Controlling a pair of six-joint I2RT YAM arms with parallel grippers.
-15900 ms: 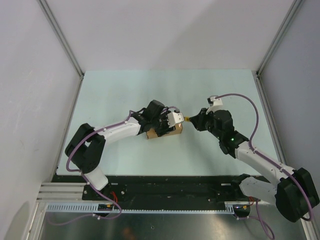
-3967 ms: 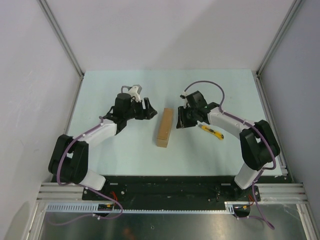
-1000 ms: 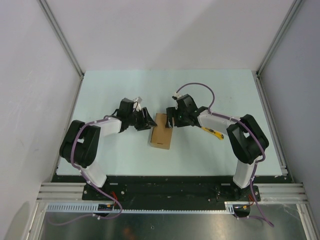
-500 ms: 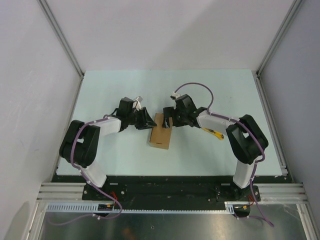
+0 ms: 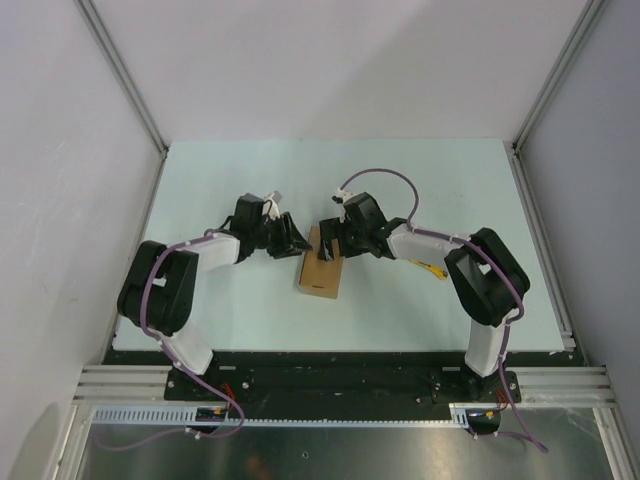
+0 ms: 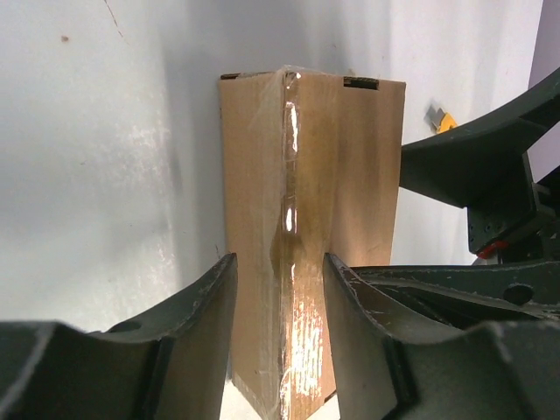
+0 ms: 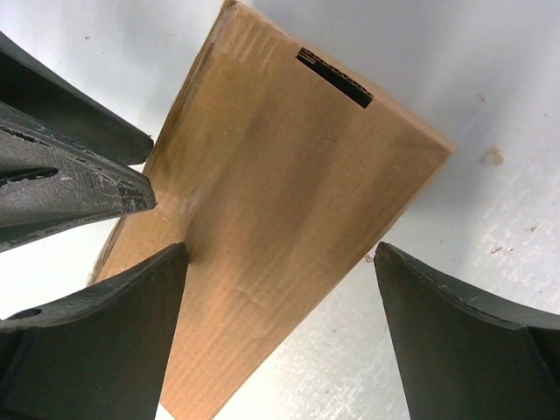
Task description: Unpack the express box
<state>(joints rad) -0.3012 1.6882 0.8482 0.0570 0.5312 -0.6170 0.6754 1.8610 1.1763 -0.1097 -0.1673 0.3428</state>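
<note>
Box (image 5: 322, 270) unopened: my left gripper (image 6: 280, 262) and right gripper (image 7: 280, 254) hang parted at its far end; next I'd need to catch a flap.

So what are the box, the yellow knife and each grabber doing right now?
express box: shut, seam taped.
left gripper: part open, straddling the taped seam.
right gripper: wide open over the express box.
utility knife: lying loose, not held; blade unclear.

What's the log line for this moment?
box: shut, taped | left hand: astride taped edge, grip unclear | right hand: open, straddling box | knife: idle, right of box
</note>
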